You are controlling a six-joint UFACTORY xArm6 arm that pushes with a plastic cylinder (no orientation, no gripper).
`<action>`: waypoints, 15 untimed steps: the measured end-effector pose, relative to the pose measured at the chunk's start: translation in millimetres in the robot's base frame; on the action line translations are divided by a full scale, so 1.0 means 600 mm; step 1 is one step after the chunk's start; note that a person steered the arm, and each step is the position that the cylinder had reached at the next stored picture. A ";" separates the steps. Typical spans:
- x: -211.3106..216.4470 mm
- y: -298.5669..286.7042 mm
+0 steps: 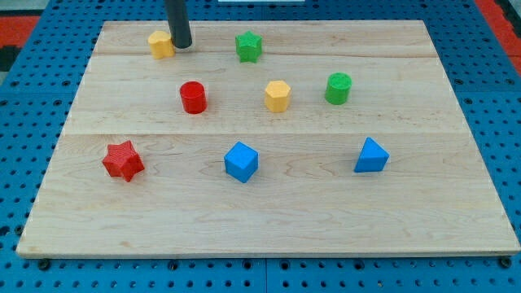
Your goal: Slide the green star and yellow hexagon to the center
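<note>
The green star point(248, 45) lies near the view's top, a little left of the middle. The yellow hexagon point(278, 95) lies below and right of it, near the board's middle. My tip point(181, 45) is at the view's top left, touching or almost touching the right side of a yellow block point(161, 44) whose shape I cannot make out. The tip is well left of the green star and up-left of the yellow hexagon.
A red cylinder point(193, 97) lies left of the yellow hexagon, a green cylinder point(338, 88) right of it. A red star point(123, 160), a blue cube point(241, 161) and a blue triangular block point(371, 156) lie lower on the wooden board point(456, 203).
</note>
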State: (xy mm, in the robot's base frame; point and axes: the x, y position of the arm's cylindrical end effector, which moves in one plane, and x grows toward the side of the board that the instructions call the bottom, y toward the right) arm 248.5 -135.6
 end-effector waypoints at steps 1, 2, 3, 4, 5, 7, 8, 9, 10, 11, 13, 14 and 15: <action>0.000 -0.032; -0.026 -0.043; -0.046 -0.052; -0.046 -0.020; -0.063 -0.010; -0.074 -0.010; -0.070 0.001; 0.015 0.097; 0.041 0.126; -0.002 0.093; 0.013 0.243; 0.038 0.265; 0.059 0.280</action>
State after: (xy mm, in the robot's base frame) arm 283.7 32.4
